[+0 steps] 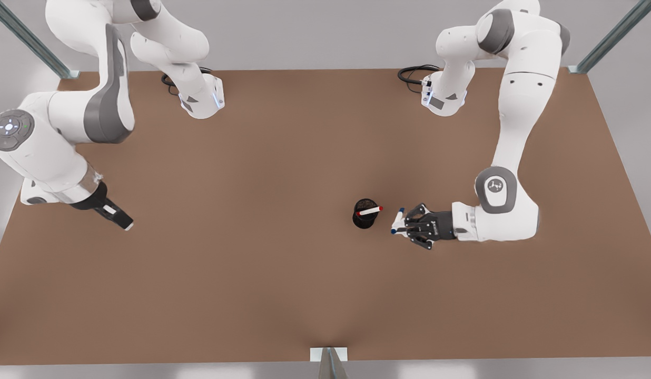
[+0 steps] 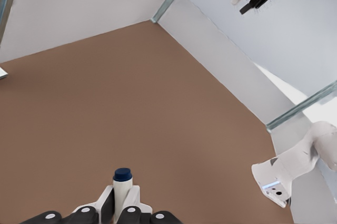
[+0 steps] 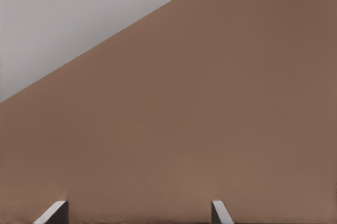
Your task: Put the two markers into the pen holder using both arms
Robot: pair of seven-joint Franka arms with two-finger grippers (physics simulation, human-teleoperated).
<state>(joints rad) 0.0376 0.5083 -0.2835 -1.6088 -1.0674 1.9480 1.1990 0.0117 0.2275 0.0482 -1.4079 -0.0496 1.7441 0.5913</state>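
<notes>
The black mesh pen holder [image 1: 362, 221] stands right of the table's middle, and the red-capped marker [image 1: 370, 211] leans out of it. Just to its right in the front view, my left gripper [image 1: 399, 221] is shut on the blue-capped marker [image 1: 397, 219], which it holds crosswise a short way from the holder's rim. In the left wrist view, the blue marker [image 2: 122, 180] sticks out between the fingers of the left gripper [image 2: 122, 205]. Far off at the front view's left, my right gripper [image 1: 123, 222] hangs open over bare table with nothing in it. Its fingertips [image 3: 55, 211] stand wide apart.
Both arm bases [image 1: 201, 100] [image 1: 444, 97] sit at the far edge with black cables beside them. Metal frame posts [image 1: 610, 39] rise at the table's corners. A small bracket [image 1: 328, 355] sits at the near edge.
</notes>
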